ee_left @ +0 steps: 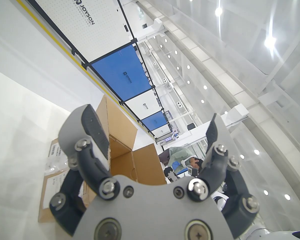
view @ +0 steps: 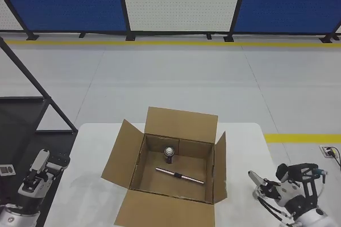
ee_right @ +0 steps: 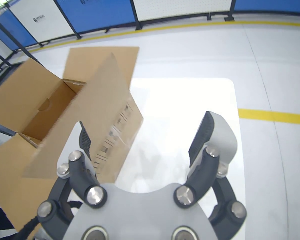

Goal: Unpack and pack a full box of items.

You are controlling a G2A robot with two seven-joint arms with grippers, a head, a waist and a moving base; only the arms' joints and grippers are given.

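The left gripper (ee_left: 152, 126) and right gripper (ee_right: 145, 123) were held raised at the table's (view: 244, 142) near corners, both spread wide and empty; the open box (view: 181, 123) was set between them, clear of both.

The left gripper (ee_left: 152, 131) has its two fingers spread wide apart, with nothing between the dark ribbed pads (ee_left: 95, 128). The right gripper (ee_right: 145, 138) is spread just as wide and also holds nothing. From above, the left arm (view: 34, 181) and right arm (view: 295, 196) sit raised at either side.
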